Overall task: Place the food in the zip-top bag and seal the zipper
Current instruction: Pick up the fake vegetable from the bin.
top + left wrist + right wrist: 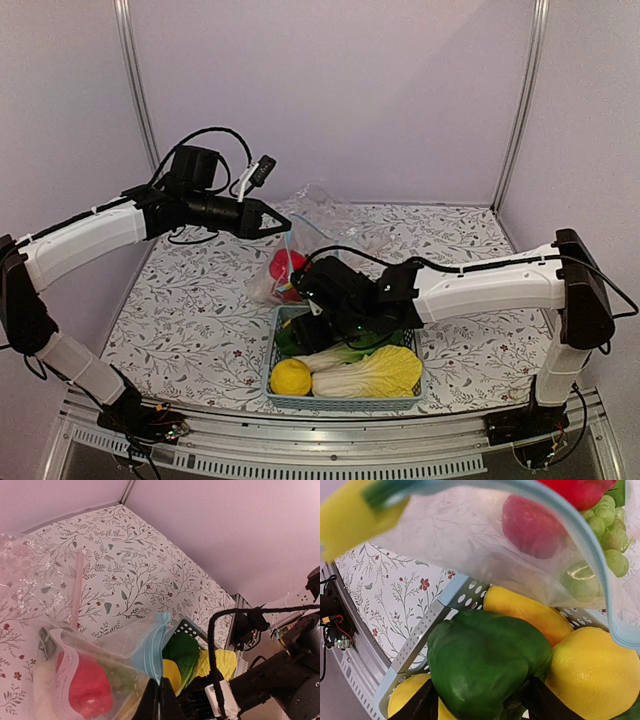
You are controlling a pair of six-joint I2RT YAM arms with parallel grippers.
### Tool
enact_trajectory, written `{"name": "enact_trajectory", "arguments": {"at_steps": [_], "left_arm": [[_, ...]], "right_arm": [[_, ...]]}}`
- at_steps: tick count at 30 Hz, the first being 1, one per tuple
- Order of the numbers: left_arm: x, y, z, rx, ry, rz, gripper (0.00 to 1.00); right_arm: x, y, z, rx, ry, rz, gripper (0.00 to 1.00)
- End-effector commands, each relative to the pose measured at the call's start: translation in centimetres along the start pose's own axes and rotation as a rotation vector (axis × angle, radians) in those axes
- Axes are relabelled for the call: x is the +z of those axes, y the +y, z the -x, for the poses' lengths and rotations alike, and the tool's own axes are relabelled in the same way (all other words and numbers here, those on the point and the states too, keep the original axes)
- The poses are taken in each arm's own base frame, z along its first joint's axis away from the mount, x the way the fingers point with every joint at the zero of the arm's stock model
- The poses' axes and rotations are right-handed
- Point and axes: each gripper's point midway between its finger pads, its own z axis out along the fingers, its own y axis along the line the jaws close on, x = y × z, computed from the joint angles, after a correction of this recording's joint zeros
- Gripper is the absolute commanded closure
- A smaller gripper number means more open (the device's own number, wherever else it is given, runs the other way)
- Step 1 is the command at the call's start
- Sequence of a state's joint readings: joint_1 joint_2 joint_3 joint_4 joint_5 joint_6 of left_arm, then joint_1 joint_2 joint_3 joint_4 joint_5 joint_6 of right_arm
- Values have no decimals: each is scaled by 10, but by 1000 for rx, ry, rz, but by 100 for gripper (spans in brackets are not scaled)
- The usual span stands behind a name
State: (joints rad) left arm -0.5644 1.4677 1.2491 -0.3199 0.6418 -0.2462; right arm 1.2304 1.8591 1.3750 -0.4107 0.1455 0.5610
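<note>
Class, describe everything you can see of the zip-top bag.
The bag is clear, crinkly plastic with a teal-blue zipper along its mouth. The left gripper, jaws shut, pinches the zipper and holds the mouth lifted and open over the far edge of the basket. Inside show red food and green grapes. Its lower part seems to rest on the table.

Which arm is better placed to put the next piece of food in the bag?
Right. The right end effector straddles the green pepper in the basket, close to the open bag. The left end effector is shut on the bag's blue strip, holding it up.
</note>
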Motion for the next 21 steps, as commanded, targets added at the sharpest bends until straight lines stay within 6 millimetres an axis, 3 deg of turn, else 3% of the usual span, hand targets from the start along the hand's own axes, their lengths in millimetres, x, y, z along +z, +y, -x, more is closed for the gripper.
{"name": "enact_trajectory", "arguments": {"at_steps": [1,12,18,21], "left_arm": [[-12,-13,16,57,-50,-11,100],[-10,-9,14,50,-45,5,100],[-8,-8,12,43,-38,-2,100],[-7,-8,12,43,-38,-3,100]], "right_arm": [[-38,0,17,29,-78,23,42],[-104,-17,20,112,-177,56,42],[-144,-30,46,130,-299,9,42],[-152,-36,61,119,-341,-23,43]]}}
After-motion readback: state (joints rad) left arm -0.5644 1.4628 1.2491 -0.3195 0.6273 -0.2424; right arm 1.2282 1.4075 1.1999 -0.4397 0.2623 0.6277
